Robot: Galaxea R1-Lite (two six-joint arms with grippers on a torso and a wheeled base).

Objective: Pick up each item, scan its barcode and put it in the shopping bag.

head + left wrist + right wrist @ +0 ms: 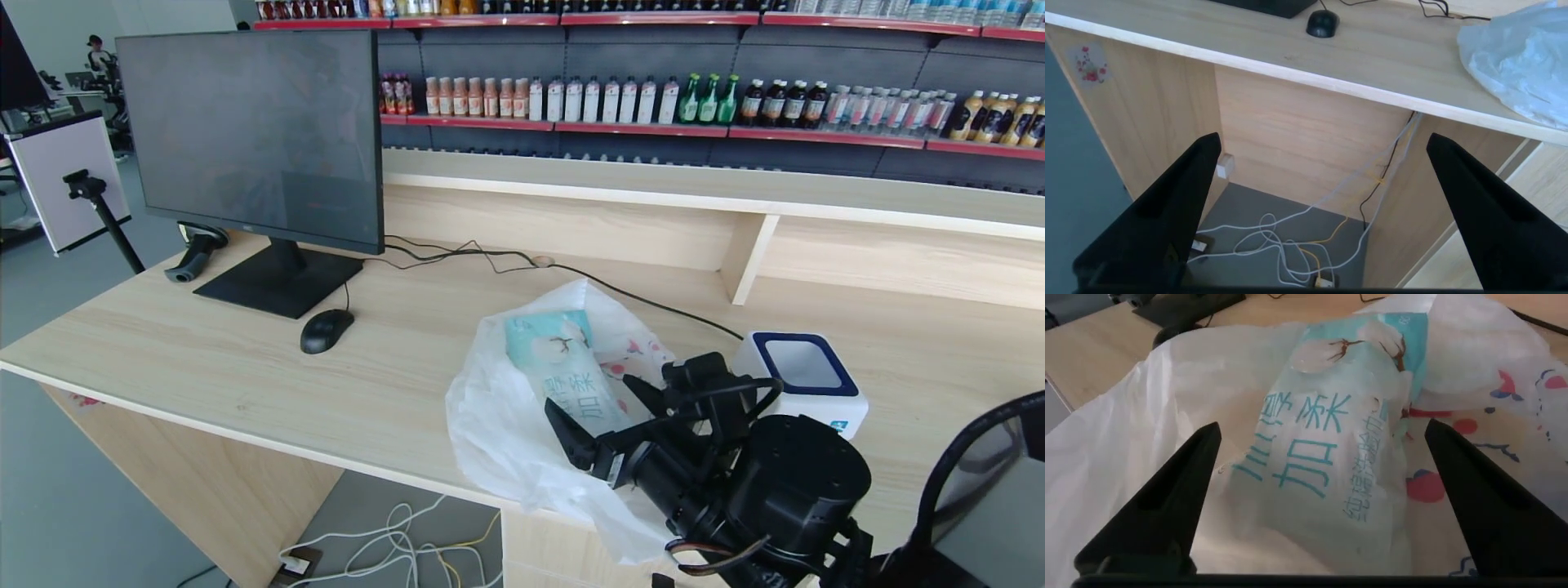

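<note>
Fingers point(1167, 506) of the right gripper point(608, 416) stood wide apart with nothing between them, poised just over the packet point(1331, 457), one finger to either side of it. The packet, soft and teal and white, lay printed face up inside the open mouth of the shopping bag point(498, 408), which sat on the counter point(245, 367) near its front edge. Its long axis ran from the robot toward the back of the counter, slanting a little to the robot's left. The end with the cotton-flower picture pointed away from the robot, and the near end lay beneath the gripper.

With the packet already in the bag, this looked like the bagging step at or near its close. The next move probably called for lifting the open gripper straight up and out without snagging the thin film.

The scanner point(804, 371), a white box with a blue-rimmed window, stood just beside the bag on the robot's right. The left gripper point(1323, 220) hung wide and empty in front of the counter, well apart from the bag.
</note>
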